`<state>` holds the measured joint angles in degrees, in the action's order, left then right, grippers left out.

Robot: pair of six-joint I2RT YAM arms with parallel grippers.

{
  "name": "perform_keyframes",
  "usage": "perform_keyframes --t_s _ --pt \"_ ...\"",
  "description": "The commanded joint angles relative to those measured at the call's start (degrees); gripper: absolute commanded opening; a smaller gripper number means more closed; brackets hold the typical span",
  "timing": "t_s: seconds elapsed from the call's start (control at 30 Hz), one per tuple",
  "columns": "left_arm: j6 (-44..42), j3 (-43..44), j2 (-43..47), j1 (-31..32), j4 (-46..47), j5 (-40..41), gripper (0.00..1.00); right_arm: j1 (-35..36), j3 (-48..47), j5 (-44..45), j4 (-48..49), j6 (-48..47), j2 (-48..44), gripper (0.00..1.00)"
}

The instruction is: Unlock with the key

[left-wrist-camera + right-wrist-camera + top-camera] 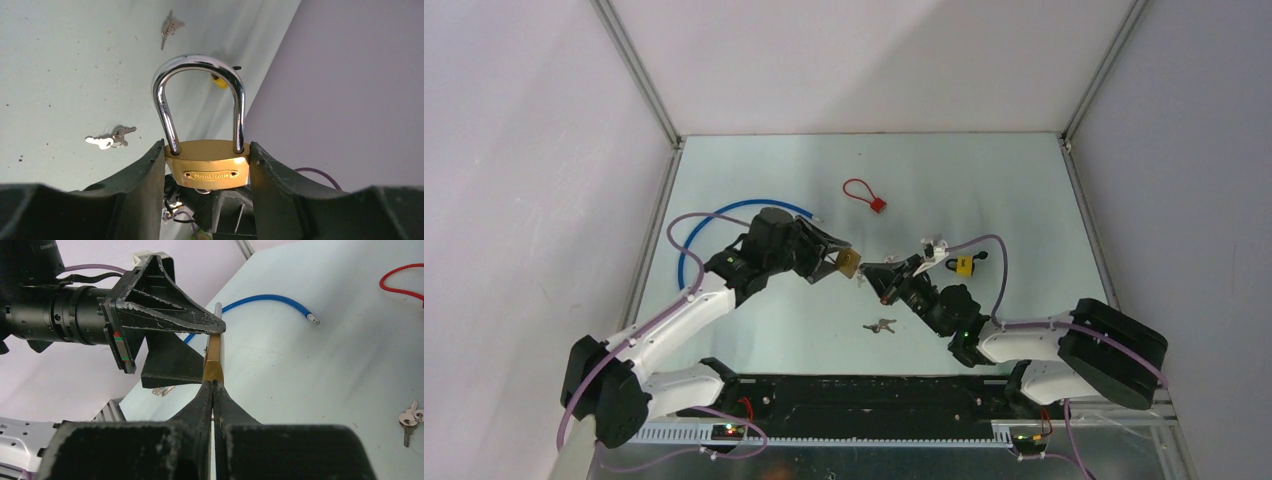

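Robotics lab test cell: a pale tabletop [984, 190] boxed in by plain white wall panels [524, 150] on aluminium frame struts [636, 70]. A cabled left arm [674, 320] and right arm [1024, 345] are bolted to a black base rail [864, 395].

Clutter on the pale table [1004, 190].
A red loop [878, 205] lies toward the far side, a blue cable [270, 297] curves at the left, a small yellow padlock [964, 266] sits right, well apart from both.
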<state>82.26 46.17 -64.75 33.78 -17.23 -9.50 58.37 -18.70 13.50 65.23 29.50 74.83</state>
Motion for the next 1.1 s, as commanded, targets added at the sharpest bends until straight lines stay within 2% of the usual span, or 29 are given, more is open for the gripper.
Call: perform_keyframes --t_s 0.0,0.2,0.4,0.53,0.8,1.07 --pt "3.36 2.72 3.5 1.59 4.84 -2.45 0.0 0.82 -2.5 1.93 6.98 -1.16 4.18 0.0" --pt "1.02 3.85 2.89 3.12 5.22 -1.23 0.0 -1.22 -4.93 0.76 4.21 2.32 5.03 0.0" --pt "-2.04 1.77 4.73 2.87 12.25 -0.59 0.0 -7.58 -6.66 -7.29 -9.36 24.73 1.14 0.0" --pt "-3.59 1.46 5.39 2.85 15.75 -1.84 0.0 -10.89 -8.77 -12.39 -18.82 35.56 -0.15 0.0" --pt "-6.95 0.54 6.98 2.91 19.09 -3.42 0.0 -14.52 -12.19 -24.69 -22.48 50.99 4.82 0.0" --pt "-13.1 0.5 8.69 3.02 20.91 -4.12 0.0 -15.22 -12.94 -28.68 -21.26 60.79 8.29 0.0"
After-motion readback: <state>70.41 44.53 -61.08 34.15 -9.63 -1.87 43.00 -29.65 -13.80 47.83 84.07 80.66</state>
